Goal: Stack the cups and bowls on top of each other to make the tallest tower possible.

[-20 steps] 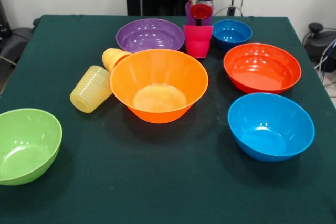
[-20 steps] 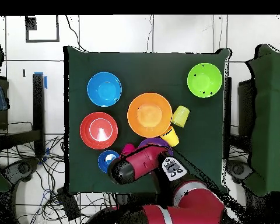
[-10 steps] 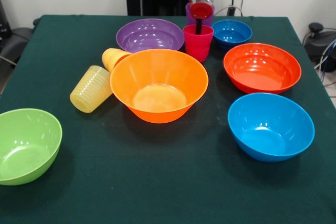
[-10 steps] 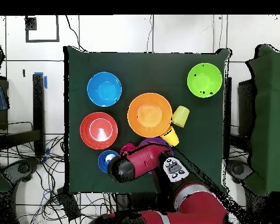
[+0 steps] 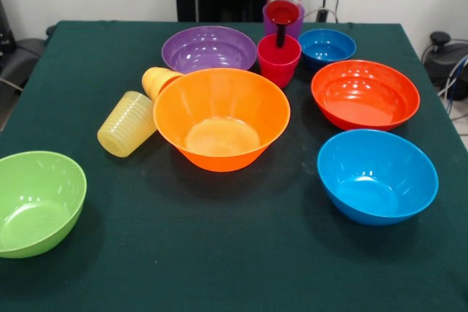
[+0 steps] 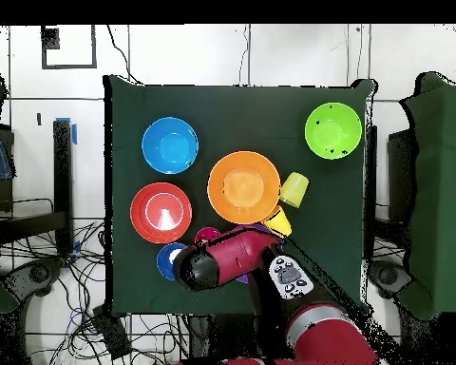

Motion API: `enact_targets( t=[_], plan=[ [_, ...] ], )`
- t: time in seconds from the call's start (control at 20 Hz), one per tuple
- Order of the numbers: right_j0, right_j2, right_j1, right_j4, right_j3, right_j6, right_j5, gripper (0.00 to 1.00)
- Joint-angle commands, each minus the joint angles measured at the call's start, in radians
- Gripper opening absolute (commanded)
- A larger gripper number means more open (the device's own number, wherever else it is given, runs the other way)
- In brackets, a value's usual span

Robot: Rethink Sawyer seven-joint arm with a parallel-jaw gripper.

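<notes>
The gripper (image 5: 281, 23) hung over the upright red-pink plastic cup (image 5: 278, 59), one dark finger dipping inside it; its spread could not be told.

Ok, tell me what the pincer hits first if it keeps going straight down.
Probably the table, with the red-pink cup: the pincer already dips a finger inside its rim, holding it, so the cup's base meets the table next, though depth is unclear.

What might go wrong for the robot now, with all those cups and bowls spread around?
The gripper reaches into the red-pink cup, which stands close between the purple bowl and the small dark blue bowl; moving it may bump either. The purple cup sits right behind and might tip. Two yellow cups lie on their sides, likely awkward to grasp.
</notes>
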Motion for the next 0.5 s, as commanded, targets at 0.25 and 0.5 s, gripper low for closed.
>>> enact_targets(
  t=[0.25, 0.5],
  plan=[
    [0.003, 0.105, -0.053, 0.097, -0.093, 0.065, 0.186, 0.0],
    [0.015, 0.096, -0.072, 0.101, -0.096, 0.081, 0.199, 0.0]
  ],
)
